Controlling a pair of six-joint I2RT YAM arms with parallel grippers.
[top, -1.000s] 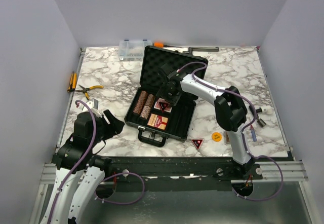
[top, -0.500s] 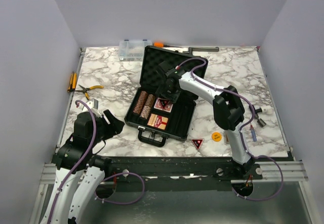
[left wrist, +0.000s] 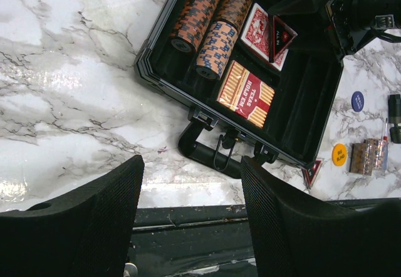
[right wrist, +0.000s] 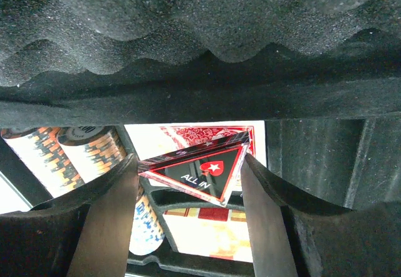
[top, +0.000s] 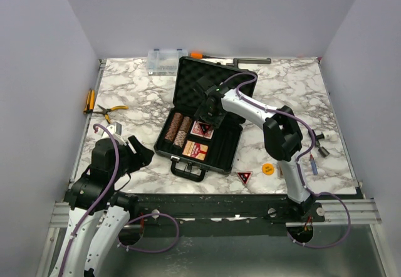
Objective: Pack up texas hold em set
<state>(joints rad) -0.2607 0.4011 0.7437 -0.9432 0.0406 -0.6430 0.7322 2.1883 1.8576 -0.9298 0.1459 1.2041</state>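
Note:
The black case (top: 227,144) lies open at mid-table, its foam lid (top: 216,79) raised. In it are brown chip stacks (top: 177,128), a red card deck (top: 195,150) and a second red deck with a triangular "ALL IN" token (top: 202,128) above it. My right gripper (top: 210,111) is closed on that token (right wrist: 207,167), under the lid foam (right wrist: 200,26), holding it. Another triangular token (top: 244,177) and an orange round token (top: 267,168) lie on the table right of the case handle (top: 188,169). My left gripper (top: 140,152) is open and empty near the front-left.
A clear organiser box (top: 165,61) and a long orange-handled tool (top: 232,59) lie at the back. Yellow-handled pliers (top: 113,109) lie at the left. A blue round token (left wrist: 357,100) and small items (top: 322,151) lie right of the case.
My right gripper has moved slightly sideways with the triangular token. The token stays in the gripper. The left arm has not moved.

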